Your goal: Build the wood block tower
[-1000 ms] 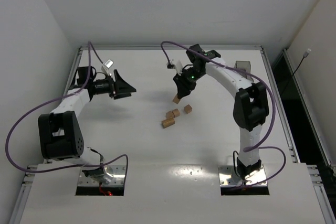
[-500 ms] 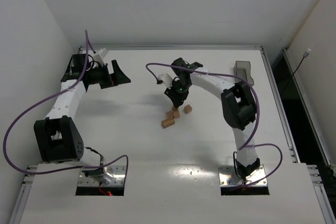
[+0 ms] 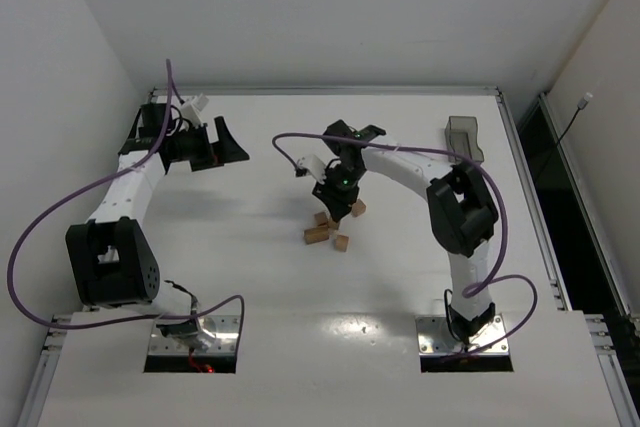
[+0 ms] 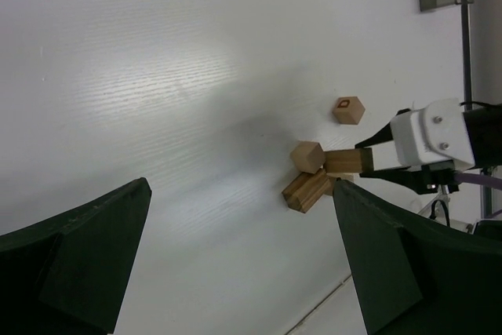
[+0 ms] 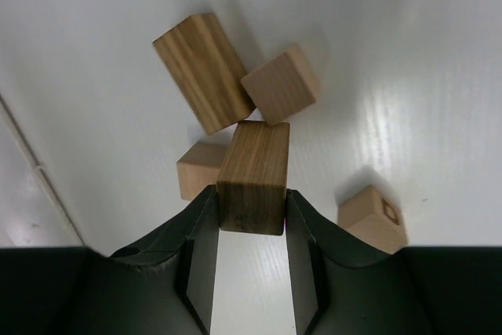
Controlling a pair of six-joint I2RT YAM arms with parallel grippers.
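Tan, brown-grained wood blocks [image 5: 202, 72] lie on a glossy white table [image 5: 408, 76]; the right hand [image 5: 249, 198] is black.

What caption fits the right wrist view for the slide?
Right gripper clamps an oblong wood block at a cluster of three more blocks; a stamped cube sits apart on the white table.

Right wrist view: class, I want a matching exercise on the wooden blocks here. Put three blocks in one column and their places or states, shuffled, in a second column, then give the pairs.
Column one:
1. long block
2. marked cube
3. middle block

Column two:
A. clamped in the right end effector
B. at the upper left of the cluster
C. alone at the right

Pairs: 1-B, 2-C, 3-A
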